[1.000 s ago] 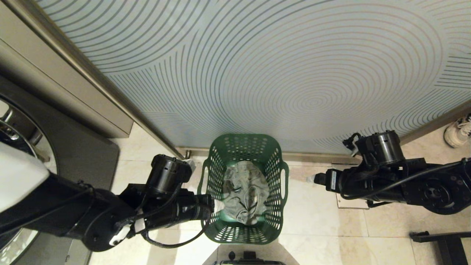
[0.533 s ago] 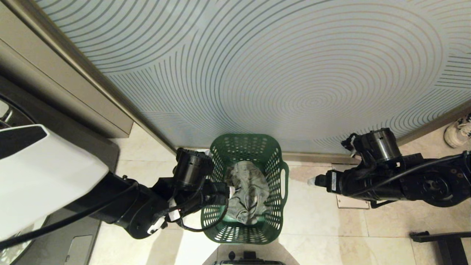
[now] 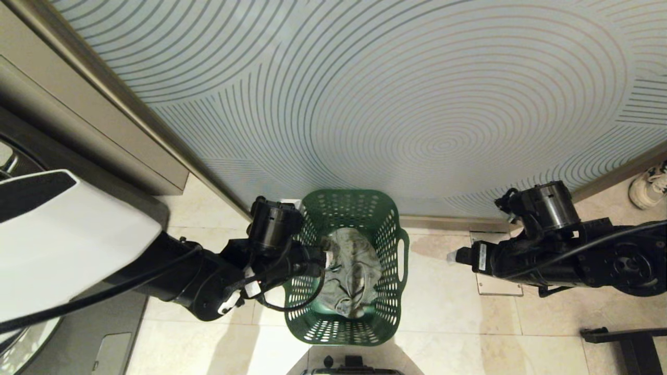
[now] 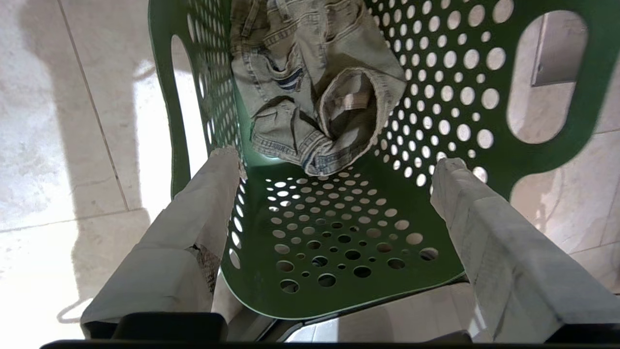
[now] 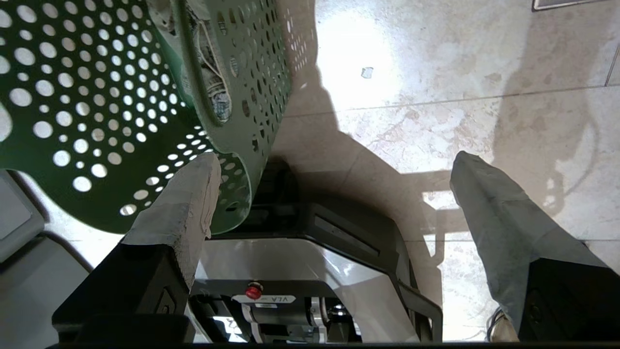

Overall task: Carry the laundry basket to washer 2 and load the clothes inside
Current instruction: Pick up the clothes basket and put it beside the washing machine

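Observation:
The green laundry basket (image 3: 388, 312) stands on the tiled floor against the patterned wall. The clothes (image 3: 353, 273), a pale grey-green garment, lie crumpled inside it. My left gripper (image 3: 325, 259) reaches over the basket's left rim, open, close to the garment and holding nothing. In the left wrist view its open gripper (image 4: 336, 157) spans the holed basket wall (image 4: 339, 232), short of the clothes (image 4: 315, 82). My right gripper (image 3: 451, 256) hangs open to the right of the basket, apart from it. A dark grey washer (image 3: 31, 151) shows at far left; its label is out of view.
A glass wall with a ring pattern (image 3: 396, 104) and its metal frame close off the back. A metal floor plate (image 3: 495, 285), a shoe (image 3: 649, 188) and a black stand leg (image 3: 625, 338) lie at the right. My own base (image 5: 310, 271) sits just in front of the basket.
My left arm swung forward and right, bringing its gripper from the basket's left handle over the rim toward the clothes. The right gripper drew slightly away to the right.

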`<state>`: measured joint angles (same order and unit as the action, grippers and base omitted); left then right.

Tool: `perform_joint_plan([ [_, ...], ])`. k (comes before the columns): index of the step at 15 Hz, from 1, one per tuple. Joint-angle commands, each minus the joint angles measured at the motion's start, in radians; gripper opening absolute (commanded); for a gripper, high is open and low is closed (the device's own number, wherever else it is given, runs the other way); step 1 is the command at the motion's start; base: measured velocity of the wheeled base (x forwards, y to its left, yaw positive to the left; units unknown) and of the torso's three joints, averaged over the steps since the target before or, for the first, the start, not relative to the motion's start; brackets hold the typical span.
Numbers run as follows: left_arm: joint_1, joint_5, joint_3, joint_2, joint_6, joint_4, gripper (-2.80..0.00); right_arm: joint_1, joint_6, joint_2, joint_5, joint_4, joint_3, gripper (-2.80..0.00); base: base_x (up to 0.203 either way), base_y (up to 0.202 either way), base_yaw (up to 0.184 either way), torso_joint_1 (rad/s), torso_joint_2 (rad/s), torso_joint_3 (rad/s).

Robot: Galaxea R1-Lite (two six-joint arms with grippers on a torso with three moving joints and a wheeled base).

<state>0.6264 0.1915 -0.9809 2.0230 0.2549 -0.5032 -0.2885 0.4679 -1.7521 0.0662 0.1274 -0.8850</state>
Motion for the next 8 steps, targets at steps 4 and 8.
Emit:
perform_joint_plan([
  [4, -0.071, 0.003, -0.036, 0.079, -0.031, -0.031, 0.00, -0.003, 0.002, 0.040, -0.005, 0.001, 0.016, 0.00, 0.000, 0.000, 0.000, 0.000, 0.00, 0.000],
  [8, -0.112, -0.003, -0.045, 0.147, -0.095, -0.118, 0.00, -0.007, 0.003, 0.043, -0.005, 0.002, 0.023, 0.00, 0.000, 0.000, 0.000, 0.000, 0.00, 0.000],
])
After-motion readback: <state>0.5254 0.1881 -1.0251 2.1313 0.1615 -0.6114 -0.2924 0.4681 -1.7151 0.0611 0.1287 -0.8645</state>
